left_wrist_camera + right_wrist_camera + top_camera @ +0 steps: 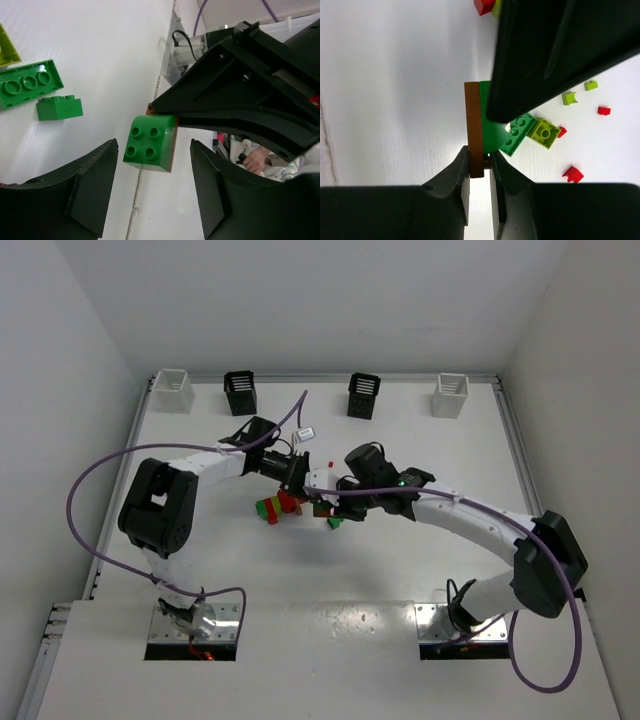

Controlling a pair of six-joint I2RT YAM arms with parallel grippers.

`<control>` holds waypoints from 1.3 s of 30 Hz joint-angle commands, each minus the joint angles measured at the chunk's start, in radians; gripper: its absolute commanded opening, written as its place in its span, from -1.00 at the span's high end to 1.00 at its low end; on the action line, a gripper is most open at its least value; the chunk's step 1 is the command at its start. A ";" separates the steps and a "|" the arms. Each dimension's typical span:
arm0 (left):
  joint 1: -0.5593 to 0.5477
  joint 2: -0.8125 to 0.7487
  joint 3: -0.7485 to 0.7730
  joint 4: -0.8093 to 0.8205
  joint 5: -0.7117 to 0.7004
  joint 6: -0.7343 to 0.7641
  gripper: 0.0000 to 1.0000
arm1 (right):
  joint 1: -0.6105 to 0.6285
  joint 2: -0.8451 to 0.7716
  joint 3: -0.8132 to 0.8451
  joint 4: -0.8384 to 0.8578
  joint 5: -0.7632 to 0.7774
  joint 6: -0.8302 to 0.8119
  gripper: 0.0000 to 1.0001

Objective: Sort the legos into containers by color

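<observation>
Right end effector [479, 162]: pinched down to a thin gap on the lower edge of a brown plate [474, 125]. It seems to hold the plate off the table [395, 100], though the height is hard to judge.
Stuck pair: a green brick [147, 142] is pressed onto the plate's face. It juts out past the right end effector's tips, with its studs toward the left wrist camera.
Left end effector [155, 195]: spread wide and empty. Its jaws stand either side of the green brick, with a gap showing on both sides.
Step, as I judge it: splitting the two colours so each can go to its own bin.
Risk, thin hold: the right end effector has only the plate's edge. A sideways pull from the left could twist the plate out, and the pair would drop.
Risk, off-centre close: if the left jaws catch the plate as well as the brick, the pair will not separate.
Risk, collision: the two end effectors are very near each other, so a small misalignment could knock them together.
Loose pieces: green bricks [30, 82], a yellow-green brick [545, 132] and red bits [573, 173] lie on the table beneath and beside the end effectors. A dropped pair would land among them.
Bins: white bin [175, 398], black bin [241, 400], second black bin [363, 403] and second white bin [450, 402] stand well beyond both end effectors.
</observation>
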 commanded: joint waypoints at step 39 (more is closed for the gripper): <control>0.042 0.067 -0.084 0.235 0.150 -0.214 -0.06 | 0.082 -0.039 -0.002 0.107 0.135 -0.020 1.00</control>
